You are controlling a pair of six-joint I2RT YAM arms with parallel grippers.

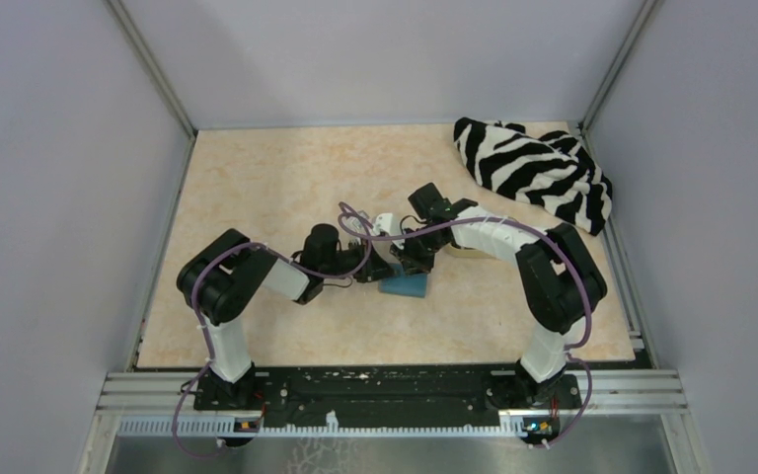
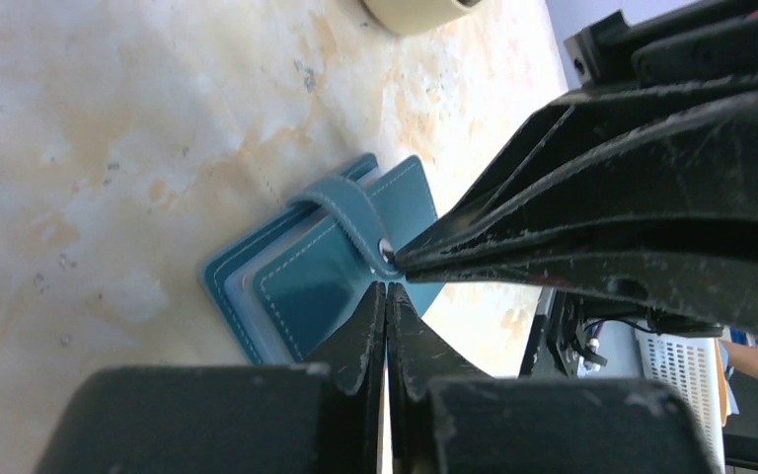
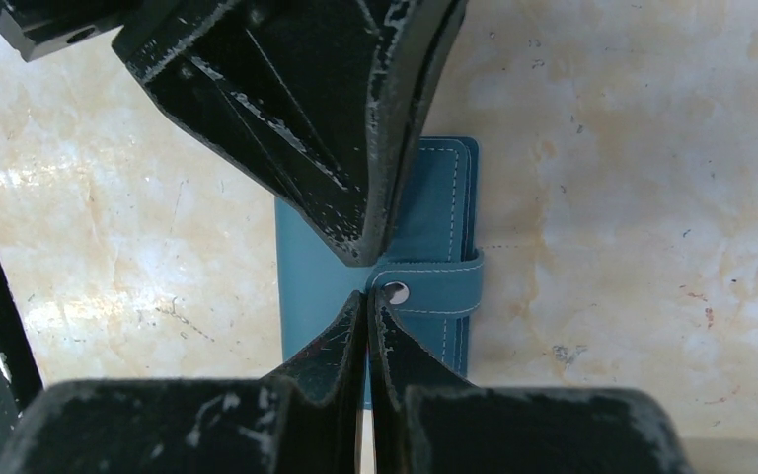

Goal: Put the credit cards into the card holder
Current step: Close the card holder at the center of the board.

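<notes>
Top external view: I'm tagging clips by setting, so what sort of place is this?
Probably a robotics lab test cell: plain grey panel walls box in a marbled tabletop, with a left arm and right arm bolted to a metal rail.

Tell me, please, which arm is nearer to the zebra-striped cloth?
Right. The right arm has its elbow just in front of the zebra-striped cloth; the left arm is on the opposite side of the table, well away from it.
</notes>
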